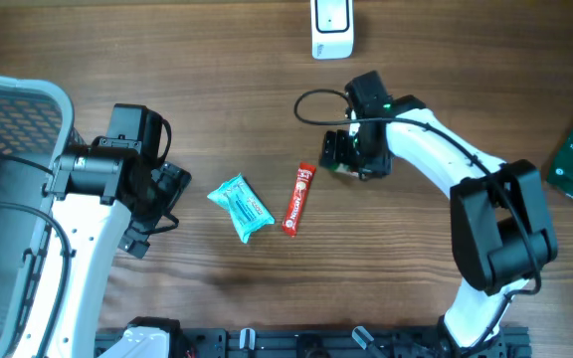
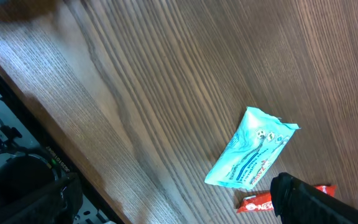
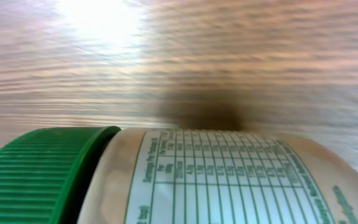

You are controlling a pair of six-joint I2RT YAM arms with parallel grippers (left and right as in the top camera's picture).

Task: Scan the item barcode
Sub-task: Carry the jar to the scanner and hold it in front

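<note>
Right gripper is right over the jar, which lies on its side near the scanner, nutrition label up. Whether the jaws have actually clamped it, I cannot tell. Left gripper hangs wide and empty beside the packet. By my read the pick-up is barely under way, and carrying the jar over and showing its barcode are both to come.

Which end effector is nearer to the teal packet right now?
Left. The left end effector hangs open just left of the teal packet, bare table between them. The right end effector is farther off, past the red snack stick, down at a green-capped bottle.
</note>
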